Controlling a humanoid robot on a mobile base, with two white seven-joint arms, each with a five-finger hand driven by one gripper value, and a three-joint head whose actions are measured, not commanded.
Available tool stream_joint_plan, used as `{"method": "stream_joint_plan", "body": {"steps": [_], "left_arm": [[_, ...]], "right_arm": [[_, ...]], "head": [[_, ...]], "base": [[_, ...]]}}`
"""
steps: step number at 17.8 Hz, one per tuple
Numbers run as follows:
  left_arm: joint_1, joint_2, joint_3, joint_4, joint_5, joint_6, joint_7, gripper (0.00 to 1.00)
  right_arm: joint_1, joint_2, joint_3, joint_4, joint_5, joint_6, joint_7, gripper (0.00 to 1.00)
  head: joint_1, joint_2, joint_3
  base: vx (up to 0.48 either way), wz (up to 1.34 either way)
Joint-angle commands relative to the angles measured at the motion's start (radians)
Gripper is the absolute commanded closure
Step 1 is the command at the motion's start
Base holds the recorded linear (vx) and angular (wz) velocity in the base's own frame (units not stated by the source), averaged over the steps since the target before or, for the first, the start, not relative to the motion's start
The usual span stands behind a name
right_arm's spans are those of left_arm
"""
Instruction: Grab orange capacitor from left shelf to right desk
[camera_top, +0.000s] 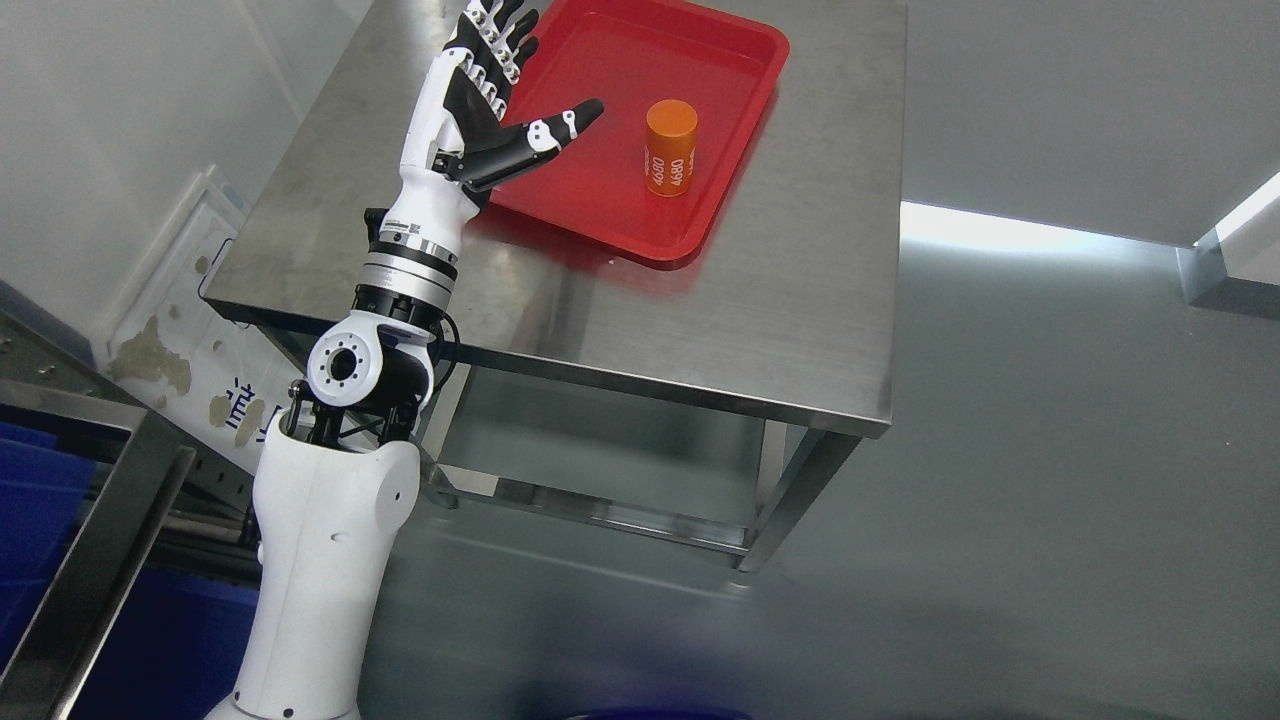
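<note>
An orange capacitor printed "4680" stands upright in a red tray on a steel desk. My left hand is open over the tray's left edge, fingers spread toward the far side and thumb pointing at the capacitor. The hand holds nothing and is a short gap to the left of the capacitor. The right arm is out of view.
A steel shelf frame with blue bins is at the lower left. A white wall with a worn panel is behind the desk's left side. Grey floor lies to the right of the desk.
</note>
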Motion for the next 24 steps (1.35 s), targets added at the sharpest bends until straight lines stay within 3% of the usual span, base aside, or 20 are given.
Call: {"method": "stream_joint_plan", "body": {"steps": [1, 9, 15, 24], "left_arm": [[0.003, 0.014, 0.011, -0.044, -0.001, 0.001, 0.002, 0.0], [0.011, 0.014, 0.014, -0.044, -0.001, 0.013, 0.001, 0.0], [0.112, 0.014, 0.016, -0.044, -0.001, 0.068, 0.001, 0.0], [0.106, 0.014, 0.042, -0.044, 0.001, 0.085, -0.001, 0.0]], "right_arm": [[0.023, -0.017, -0.011, -0.017, 0.006, 0.0, 0.0, 0.0], [0.023, -0.017, -0.011, -0.017, 0.006, 0.0, 0.0, 0.0], [0.023, -0.017, -0.011, -0.017, 0.006, 0.0, 0.0, 0.0], [0.023, -0.017, -0.011, -0.017, 0.006, 0.0, 0.0, 0.0]], "head": [[0.0, 0.0, 0.0], [0.0, 0.0, 0.0], [0.0, 0.0, 0.0], [0.0, 0.0, 0.0]], "base": [[0.0, 0.0], [0.0, 0.0], [0.0, 0.0], [0.0, 0.0]]}}
